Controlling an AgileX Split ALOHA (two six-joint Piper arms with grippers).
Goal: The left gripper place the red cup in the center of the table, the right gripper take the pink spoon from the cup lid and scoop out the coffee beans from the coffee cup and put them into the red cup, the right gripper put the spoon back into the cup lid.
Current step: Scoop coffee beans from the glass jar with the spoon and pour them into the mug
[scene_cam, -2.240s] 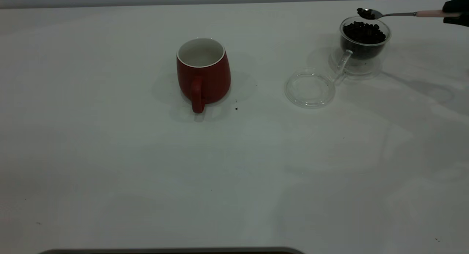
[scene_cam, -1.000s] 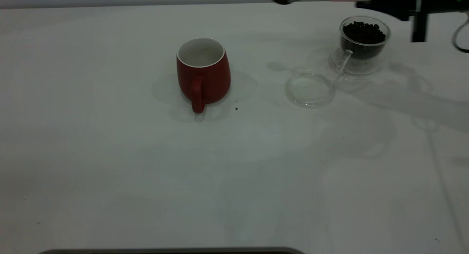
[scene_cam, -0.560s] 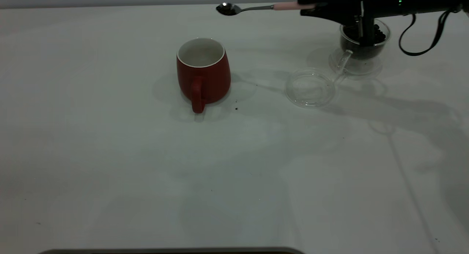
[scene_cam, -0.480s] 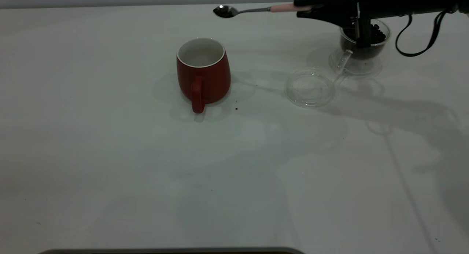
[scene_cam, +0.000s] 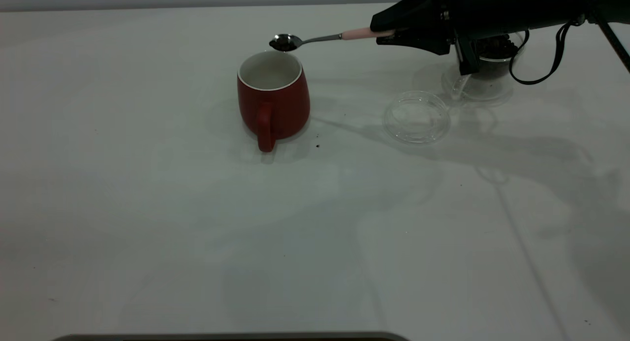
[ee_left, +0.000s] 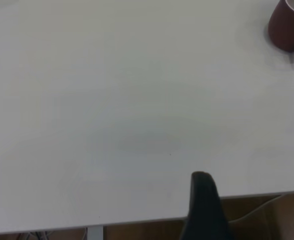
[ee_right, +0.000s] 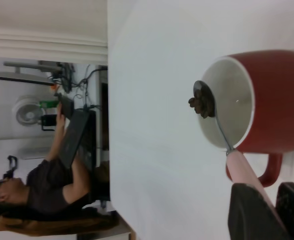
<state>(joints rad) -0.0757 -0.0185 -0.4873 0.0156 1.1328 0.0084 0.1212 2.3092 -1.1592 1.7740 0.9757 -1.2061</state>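
Observation:
The red cup [scene_cam: 273,97] stands upright mid-table [scene_cam: 147,208], handle toward the exterior camera, white inside. My right gripper [scene_cam: 389,32] is shut on the pink spoon [scene_cam: 362,33] by its handle and reaches in from the right. The spoon's bowl holds a few coffee beans [ee_right: 199,104] just over the red cup's [ee_right: 272,100] far rim. The cup lid [scene_cam: 417,117] lies bare, right of the mug. The coffee cup [scene_cam: 480,87] is mostly hidden behind my right arm. My left gripper [ee_left: 203,200] is parked at the table's edge, far from the red cup [ee_left: 287,25].
Tiny dark specks [scene_cam: 317,145] lie by the mug's base. In the right wrist view a person [ee_right: 42,185] sits at a desk beyond the table's far edge, with a fan [ee_right: 24,112] nearby. A dark strip [scene_cam: 231,337] runs along the table's near edge.
My right gripper has carried the loaded spoon leftward from above the coffee cup, then down to just above the red cup's rim. The cups and lid have not moved.

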